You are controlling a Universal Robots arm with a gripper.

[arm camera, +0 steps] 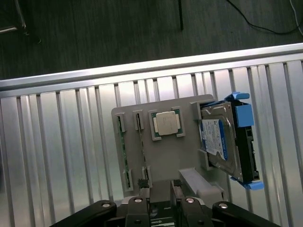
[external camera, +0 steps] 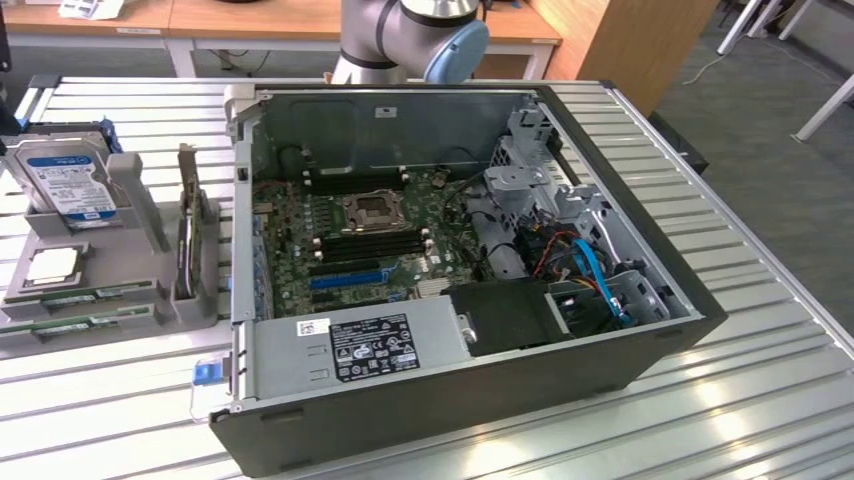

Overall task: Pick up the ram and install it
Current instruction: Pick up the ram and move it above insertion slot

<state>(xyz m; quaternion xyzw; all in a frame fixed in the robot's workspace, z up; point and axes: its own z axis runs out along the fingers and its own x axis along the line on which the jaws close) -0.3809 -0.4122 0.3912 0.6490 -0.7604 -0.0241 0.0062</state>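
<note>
- Beneath everything, a slatted silver metal table (external camera: 761, 330), with ribs across the whole top.
- Around it, a workshop room: wooden desks (external camera: 267, 15) along the back, a wooden panel (external camera: 627, 40) on the exterior view's right, grey carpet beyond. In the wrist view, dark floor with loose cables (arm camera: 265, 23) past the table edge.
- In the middle of the table, an open black computer case (external camera: 534, 395) on its side. Inside, an exposed green motherboard (external camera: 334, 255) and a grey power supply (external camera: 360, 345) along the near wall.
- On the exterior view's left, just beside the case, a grey holder (arm camera: 165, 156). On it, a blue-labelled hard drive (external camera: 64, 182) propped on edge and a square silver processor chip (external camera: 54, 264) flat in its recess.
- Along the holder's near edge, the ram (external camera: 91, 295): green, narrow, on its long edge in its slot. Parallel and just beside it, a second stick (external camera: 67, 325) of the same kind. Neither touched by anything.
- Behind the case, at the far table edge, the grey arm (external camera: 394, 30) with a blue joint cap, rising out past the top of the exterior view.
- Above the holder, camera pointing down at it, the gripper (arm camera: 161, 213), apart from everything below.
- Dark finger links splayed wide to both sides, with nothing held between them.
</note>
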